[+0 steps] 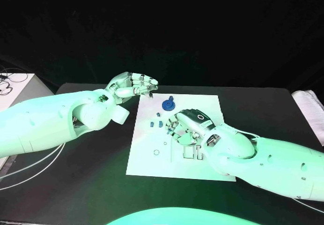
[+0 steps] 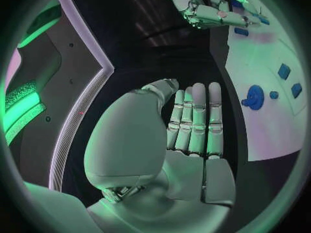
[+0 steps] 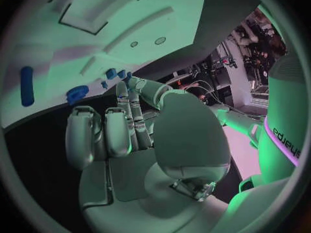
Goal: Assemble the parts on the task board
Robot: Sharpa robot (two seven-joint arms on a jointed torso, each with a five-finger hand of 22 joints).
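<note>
The white task board [image 1: 202,105] lies in the middle of the black table. On its far left part are a round blue part [image 1: 168,104] and small blue pieces [image 1: 156,124]. My left hand [image 1: 131,85] hovers at the board's far left corner, fingers held together and straight, thumb alongside, nothing seen in it [image 2: 194,121]. My right hand [image 1: 187,124] is over the board's middle with its fingers curled in and a small blue piece held at their tips. The right wrist view shows the round part [image 3: 77,94], a long blue piece [image 3: 26,85] and small pieces [image 3: 111,73] beyond its fingertips.
The board carries cut-out recesses [image 3: 107,8] and small holes [image 1: 156,152]. A white folded thing [image 1: 309,110] lies at the table's right edge. A white box [image 1: 13,89] stands off the left side, with cables [image 1: 27,168] hanging beside the table.
</note>
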